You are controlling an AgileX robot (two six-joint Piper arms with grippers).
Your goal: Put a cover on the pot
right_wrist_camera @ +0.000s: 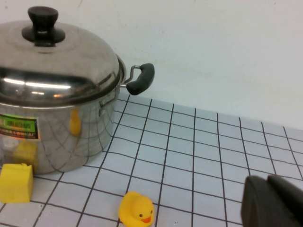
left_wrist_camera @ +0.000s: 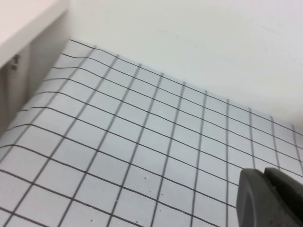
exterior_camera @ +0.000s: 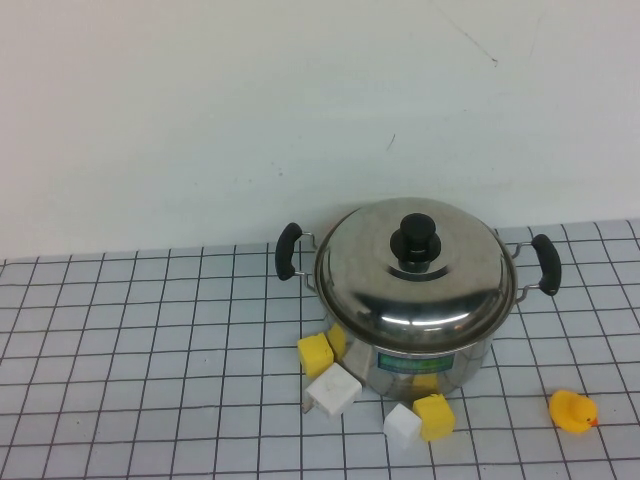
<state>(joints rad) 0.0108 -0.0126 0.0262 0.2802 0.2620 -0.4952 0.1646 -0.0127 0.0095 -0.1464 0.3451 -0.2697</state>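
The shiny steel pot [exterior_camera: 425, 368] with black side handles and a green-blue label stands on the gridded table. The domed steel lid [exterior_camera: 415, 268] with a black knob sits on top of it. The pot [right_wrist_camera: 57, 142] and lid [right_wrist_camera: 52, 61] also show in the right wrist view. My right gripper [right_wrist_camera: 267, 184] is shut and empty, off to the pot's right, above the table. My left gripper [left_wrist_camera: 262, 177] is shut and empty over bare gridded table, with the pot out of its view. Neither gripper shows in the high view.
Yellow blocks [exterior_camera: 315, 353] and white blocks [exterior_camera: 332, 390] lie at the pot's front. A yellow rubber duck [exterior_camera: 573, 411] sits front right; it also shows in the right wrist view [right_wrist_camera: 136, 210]. A white wall stands behind the table.
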